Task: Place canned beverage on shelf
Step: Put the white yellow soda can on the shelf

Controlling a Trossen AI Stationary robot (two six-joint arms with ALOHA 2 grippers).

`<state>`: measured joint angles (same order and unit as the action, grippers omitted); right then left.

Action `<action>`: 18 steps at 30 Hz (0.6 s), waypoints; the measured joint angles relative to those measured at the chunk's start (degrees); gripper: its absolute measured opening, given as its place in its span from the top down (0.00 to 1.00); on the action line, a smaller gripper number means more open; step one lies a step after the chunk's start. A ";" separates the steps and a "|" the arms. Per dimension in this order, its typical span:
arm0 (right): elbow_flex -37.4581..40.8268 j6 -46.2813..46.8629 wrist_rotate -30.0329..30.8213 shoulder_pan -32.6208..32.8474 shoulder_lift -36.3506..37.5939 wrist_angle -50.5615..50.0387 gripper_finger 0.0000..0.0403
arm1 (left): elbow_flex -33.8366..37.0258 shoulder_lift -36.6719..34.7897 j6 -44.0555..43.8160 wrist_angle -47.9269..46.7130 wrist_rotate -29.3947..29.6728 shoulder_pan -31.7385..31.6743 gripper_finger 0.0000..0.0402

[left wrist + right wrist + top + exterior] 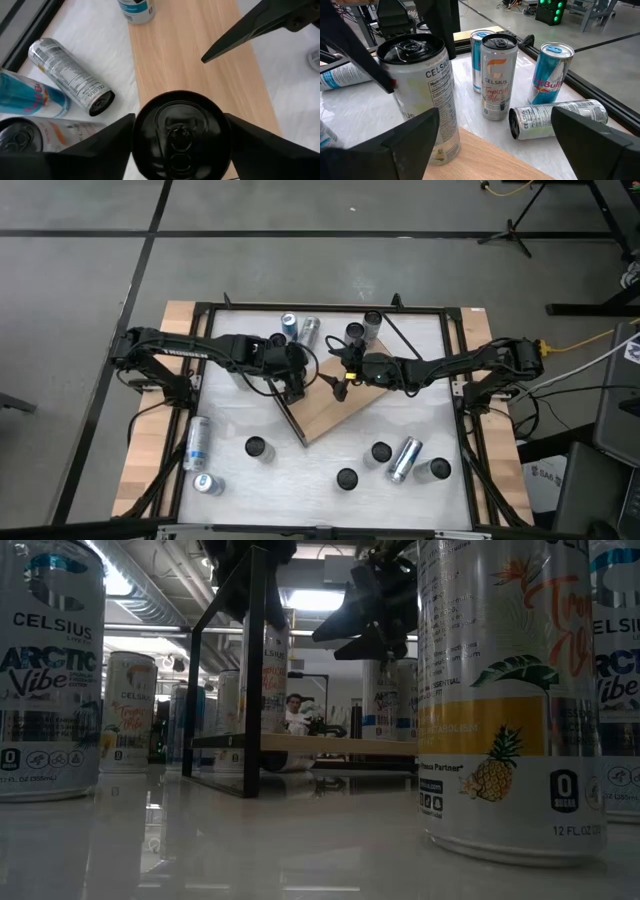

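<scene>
The left gripper (180,145) holds the can (181,135) upright above the shelf (340,408), near its left end. Lower it straight down, keeping the base flat, and release only once it is seated. The right gripper (340,385) waits close by, fingers spread wide; keep clear of it.

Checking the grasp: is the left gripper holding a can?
Yes: the left gripper has its fingers on both sides of a black-topped can above the shelf.

A white worktop (250,420) framed by black rails (200,340), pale wooden side planks (140,450), and grey floor (300,270) beyond.
</scene>
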<state>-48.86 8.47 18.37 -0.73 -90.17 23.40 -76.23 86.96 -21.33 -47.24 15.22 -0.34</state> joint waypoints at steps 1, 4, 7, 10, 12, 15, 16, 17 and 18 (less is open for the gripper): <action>0.00 0.00 0.02 0.00 0.00 0.00 0.07 | 0.00 0.00 -0.61 0.04 -0.18 0.04 0.34; 0.00 0.00 0.00 0.00 0.00 0.00 0.07 | 0.00 0.00 -2.15 0.39 -0.99 0.24 0.40; 0.00 0.00 0.01 0.00 0.00 0.00 0.07 | 0.00 0.00 -2.52 0.62 -1.22 1.18 0.42; 0.00 -0.02 0.01 0.00 0.33 -0.14 0.07 | 0.00 0.00 -2.70 1.25 -1.61 2.52 0.41; 0.00 -0.05 0.00 0.00 1.15 -0.57 0.07 | 0.00 0.00 -3.86 1.93 -1.78 3.48 0.40; 0.02 -0.23 0.02 -0.02 2.56 -1.01 0.07 | 0.00 0.00 -5.88 2.27 -2.48 4.76 0.40; 0.02 -0.62 0.02 -0.02 2.88 -1.15 0.07 | 0.00 0.02 -6.68 2.29 -2.79 5.19 0.40; 0.02 -1.33 0.01 -0.02 3.19 -1.19 0.07 | 0.00 0.01 -7.26 2.35 -3.03 5.61 0.40; 0.02 -1.79 0.02 -0.02 3.53 -1.25 0.07 | 0.00 0.02 -7.87 2.55 -3.06 6.14 0.40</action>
<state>-48.84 6.68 18.39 -0.75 -86.64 22.15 -76.23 86.97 -29.20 -44.69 12.16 5.80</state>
